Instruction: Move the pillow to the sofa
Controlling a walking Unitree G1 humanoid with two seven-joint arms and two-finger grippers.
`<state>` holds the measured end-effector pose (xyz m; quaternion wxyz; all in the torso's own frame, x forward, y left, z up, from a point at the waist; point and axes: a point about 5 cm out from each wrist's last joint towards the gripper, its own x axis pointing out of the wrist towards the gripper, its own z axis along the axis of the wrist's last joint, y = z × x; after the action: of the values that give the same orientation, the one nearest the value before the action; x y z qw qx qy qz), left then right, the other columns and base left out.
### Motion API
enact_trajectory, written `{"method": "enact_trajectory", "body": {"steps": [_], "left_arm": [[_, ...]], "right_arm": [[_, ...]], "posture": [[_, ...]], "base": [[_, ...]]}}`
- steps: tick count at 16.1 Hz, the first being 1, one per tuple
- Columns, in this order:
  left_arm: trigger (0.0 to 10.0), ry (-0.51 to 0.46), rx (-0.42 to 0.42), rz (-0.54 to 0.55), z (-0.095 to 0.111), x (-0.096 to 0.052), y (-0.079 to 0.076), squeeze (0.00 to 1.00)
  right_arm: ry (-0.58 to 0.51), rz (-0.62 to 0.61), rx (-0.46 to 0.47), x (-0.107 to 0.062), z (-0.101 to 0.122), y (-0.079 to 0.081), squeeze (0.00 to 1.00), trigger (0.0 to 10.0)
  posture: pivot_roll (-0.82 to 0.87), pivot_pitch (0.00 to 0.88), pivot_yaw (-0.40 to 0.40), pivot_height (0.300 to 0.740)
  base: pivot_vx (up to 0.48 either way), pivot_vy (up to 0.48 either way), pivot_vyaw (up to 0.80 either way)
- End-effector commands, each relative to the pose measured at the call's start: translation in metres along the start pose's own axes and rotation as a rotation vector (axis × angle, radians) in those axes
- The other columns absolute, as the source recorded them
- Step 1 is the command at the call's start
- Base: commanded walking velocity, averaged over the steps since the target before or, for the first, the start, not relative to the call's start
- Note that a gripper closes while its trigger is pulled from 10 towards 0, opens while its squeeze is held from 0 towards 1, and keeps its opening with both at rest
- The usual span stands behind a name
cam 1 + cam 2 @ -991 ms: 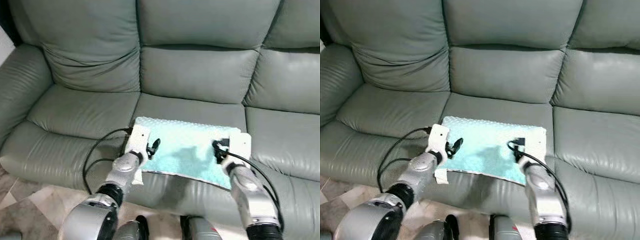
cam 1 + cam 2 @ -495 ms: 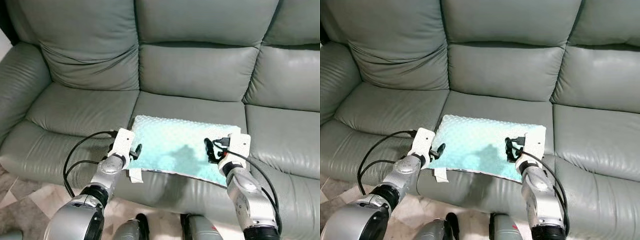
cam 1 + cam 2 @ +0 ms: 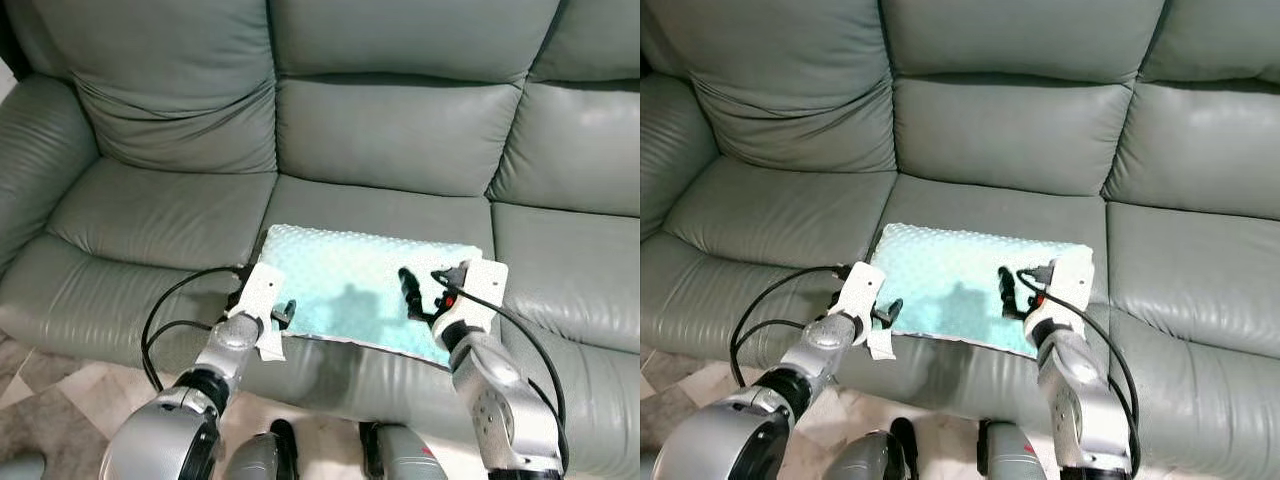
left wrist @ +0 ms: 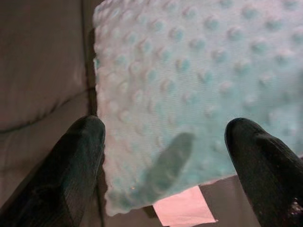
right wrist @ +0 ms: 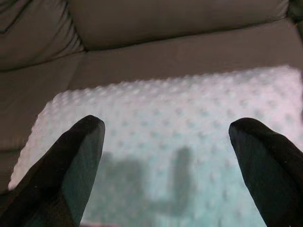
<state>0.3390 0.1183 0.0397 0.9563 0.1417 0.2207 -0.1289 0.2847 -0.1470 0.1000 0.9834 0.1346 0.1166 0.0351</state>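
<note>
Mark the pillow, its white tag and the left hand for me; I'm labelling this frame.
pillow [image 3: 350,285]: left eye view, middle of its dotted mint top.
white tag [image 4: 182,213]: left wrist view, flat face of the tag under the pillow's corner.
left hand [image 3: 283,311]: left eye view, between its black fingertips.

Head cams look down at the sofa [image 3: 400,150] from the front; both wrist cams sit close over the same pillow [image 3: 365,290], past black fingers [image 4: 75,156].

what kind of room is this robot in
Most likely a home living room. A large grey-green leather sofa fills the view, a mint dotted pillow lies on its middle seat, and pale tiled floor shows in front of it.
</note>
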Motion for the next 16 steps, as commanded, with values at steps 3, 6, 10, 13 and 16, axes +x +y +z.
{"method": "enact_trajectory", "body": {"steps": [3, 6, 10, 13, 16], "left_arm": [[10.0, 0.058, -0.025, 0.015, -0.004, 0.0, 0.0, 0.0], [10.0, 0.018, -0.077, 0.006, 0.007, 0.002, 0.002, 0.0], [10.0, -0.03, -0.179, -0.024, 0.003, -0.001, 0.014, 0.0], [10.0, -0.062, -0.149, -0.086, -0.02, -0.013, 0.016, 0.0], [10.0, -0.049, -0.153, -0.124, -0.039, -0.024, 0.015, 0.0]], "right_arm": [[0.155, 0.14, 0.179, 0.0, -0.024, 0.006, 0.54, 10.0], [0.159, 0.241, 0.182, 0.009, -0.021, 0.013, 0.0, 10.0], [0.16, 0.276, 0.238, 0.027, -0.026, 0.004, 0.0, 10.0], [0.177, 0.275, 0.242, 0.045, -0.033, -0.006, 0.0, 10.0], [0.165, 0.262, 0.218, 0.051, -0.034, -0.013, 0.0, 10.0]], "posture": [[-0.12, 0.343, 0.104, 0.74], [-0.1, 0.343, 0.102, 0.74], [-0.05, 0.342, 0.109, 0.74], [0.03, 0.341, 0.125, 0.74], [0.07, 0.337, 0.133, 0.74]], "base": [[0.0, 0.0, 0.0], [0.0, 0.0, 0.0], [0.0, 0.0, 0.0], [0.0, 0.0, 0.0], [0.0, 0.0, 0.0]]}}
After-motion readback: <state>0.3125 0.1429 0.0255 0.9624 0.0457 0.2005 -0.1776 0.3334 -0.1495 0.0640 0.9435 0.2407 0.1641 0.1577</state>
